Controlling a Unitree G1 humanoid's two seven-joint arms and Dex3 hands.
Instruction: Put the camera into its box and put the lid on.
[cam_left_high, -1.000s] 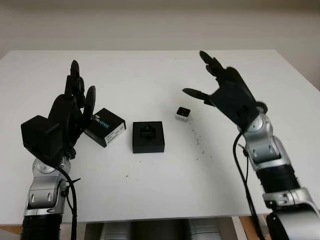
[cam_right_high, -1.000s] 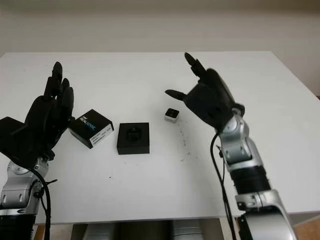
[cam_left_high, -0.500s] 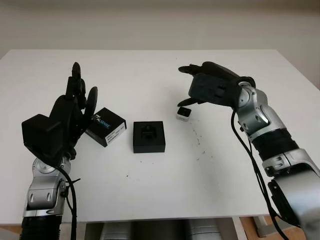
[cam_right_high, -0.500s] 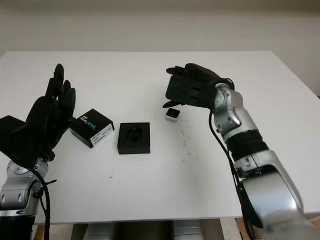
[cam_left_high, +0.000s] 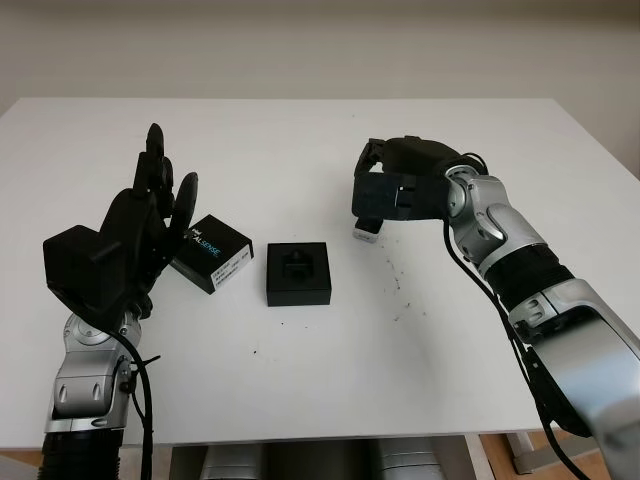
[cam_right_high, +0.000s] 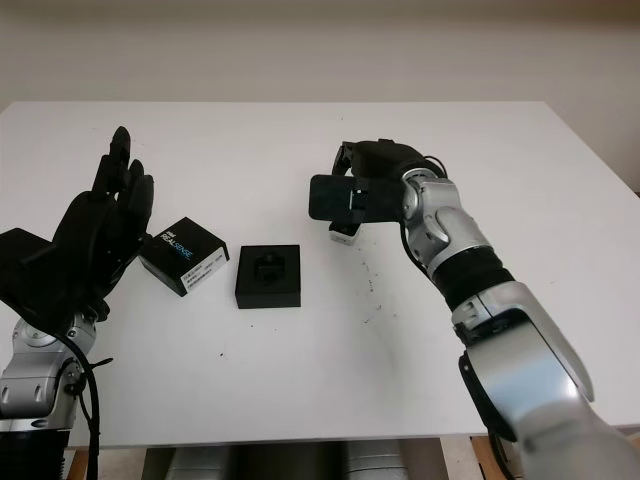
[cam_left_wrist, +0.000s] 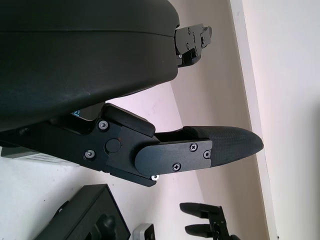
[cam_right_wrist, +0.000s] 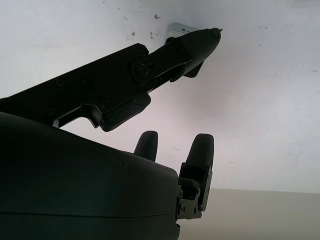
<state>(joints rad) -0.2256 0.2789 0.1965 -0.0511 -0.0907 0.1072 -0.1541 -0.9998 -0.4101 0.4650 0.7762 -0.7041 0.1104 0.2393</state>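
- Camera (cam_left_high: 367, 231), small and silver-white, sits on the white table (cam_left_high: 300, 370), right of the box (cam_left_high: 297, 273) and apart from it; the right hand (cam_left_high: 395, 190) partly covers it from above.
- Right hand hangs just over the camera, palm down; in the right wrist view one fingertip (cam_right_wrist: 207, 36) reaches the camera's edge (cam_right_wrist: 176, 31); whether it touches cannot be told; the fingers have not closed round the camera, so the hand holds nothing.
- Box, black and square, sits open near the table's middle, with a dark moulded insert inside.
- Lid (cam_left_high: 209, 253), black with white and blue print, lies just left of the box, turned at an angle.
- Left hand (cam_left_high: 135, 230) is raised over the table's left side, beside the lid; open, fingers pointing forward, holding nothing.
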